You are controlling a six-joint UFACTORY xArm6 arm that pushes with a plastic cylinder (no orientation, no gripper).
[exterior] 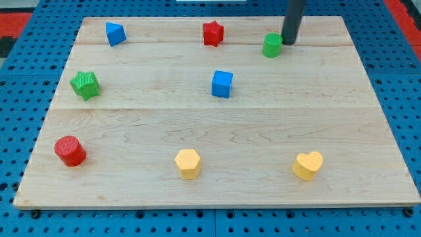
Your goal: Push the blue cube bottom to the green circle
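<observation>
The blue cube (pixel 222 83) sits near the board's middle, a little toward the view's top. The green circle, a short green cylinder (pixel 272 45), stands toward the view's top right, up and to the right of the cube. My tip (pixel 288 43) is at the end of the dark rod that comes down from the view's top edge. It stands just to the right of the green circle, touching it or nearly so, and far from the blue cube.
A second blue block (pixel 115 33) lies at top left, a red star (pixel 212 33) at top centre, a green star (pixel 85 84) at left. A red cylinder (pixel 70 151), yellow hexagon (pixel 188 163) and yellow heart (pixel 308 164) lie along the bottom. The wooden board (pixel 368 118) rests on blue pegboard.
</observation>
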